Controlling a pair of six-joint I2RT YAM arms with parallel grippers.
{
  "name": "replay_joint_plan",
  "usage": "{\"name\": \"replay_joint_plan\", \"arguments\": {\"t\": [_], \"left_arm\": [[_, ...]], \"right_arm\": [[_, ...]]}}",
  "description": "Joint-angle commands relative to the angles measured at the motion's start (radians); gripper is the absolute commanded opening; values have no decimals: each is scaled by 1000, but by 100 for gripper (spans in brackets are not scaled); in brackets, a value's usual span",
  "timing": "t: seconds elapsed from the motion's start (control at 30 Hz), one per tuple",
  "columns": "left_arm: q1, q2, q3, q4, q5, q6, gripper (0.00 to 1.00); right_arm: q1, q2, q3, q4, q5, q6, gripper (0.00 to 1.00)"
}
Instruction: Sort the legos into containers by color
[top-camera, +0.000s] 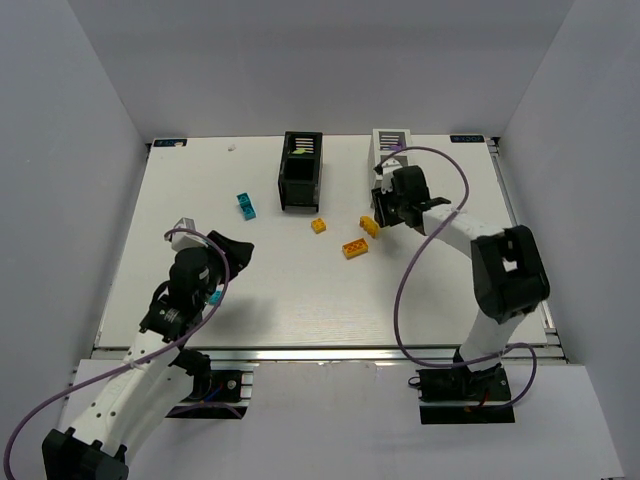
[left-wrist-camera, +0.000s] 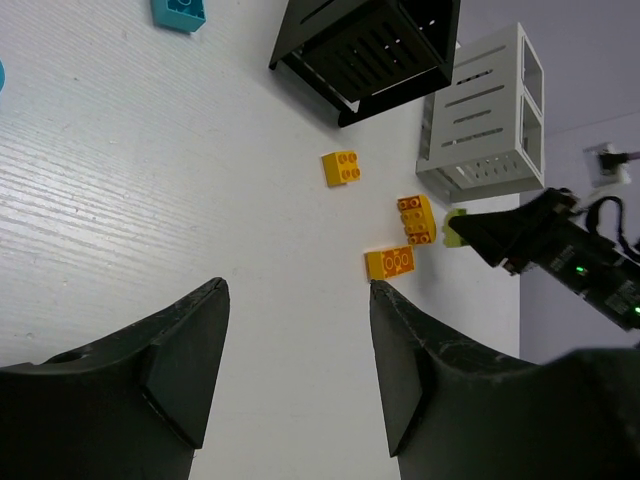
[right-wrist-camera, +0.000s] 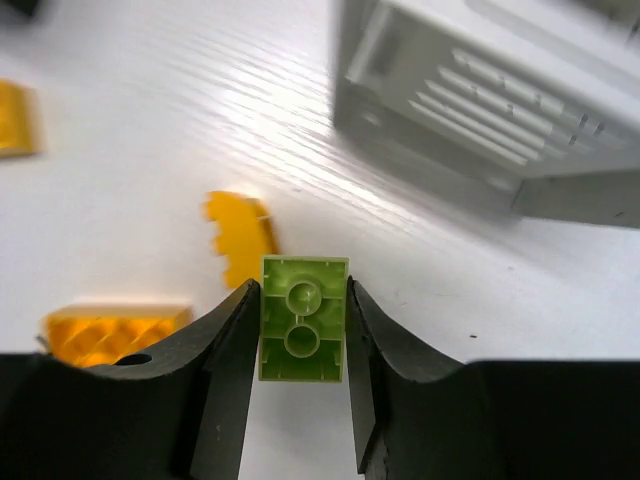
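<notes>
My right gripper (right-wrist-camera: 303, 300) is shut on a lime green lego (right-wrist-camera: 304, 318), gripped by its two long sides with its hollow underside facing the camera, just above the table. It hangs near the white container (right-wrist-camera: 480, 110) (top-camera: 391, 148). The same lego (left-wrist-camera: 455, 228) shows in the left wrist view at the right gripper's tips. The black container (top-camera: 300, 170) stands left of the white one. Three orange legos (top-camera: 319, 225) (top-camera: 355, 248) (top-camera: 369, 226) lie in front of the containers. Cyan legos (top-camera: 246, 206) lie further left. My left gripper (left-wrist-camera: 297, 290) (top-camera: 210, 242) is open and holds nothing, near the table's left side.
The right arm's purple cable (top-camera: 405, 290) loops over the table's right half. The orange lego (right-wrist-camera: 240, 235) nearest the right gripper lies just beyond its fingertips, another (right-wrist-camera: 110, 335) to its left. The table (top-camera: 300, 300) has grey walls behind and at both sides.
</notes>
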Motion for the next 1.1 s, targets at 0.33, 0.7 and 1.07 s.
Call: {"name": "replay_joint_plan", "arguments": {"t": [0.33,0.7,1.07], "left_arm": [[1,48,53,22,-2,18,68],[1,36,61,10,-8,16,68],[1,33,60,-19,-30,8,69]], "right_arm": [[10,-218,141,18,-511,-362,0],[33,316,843,34,-594,-176,0],[98,483,917,380,-479,-70,0]]}}
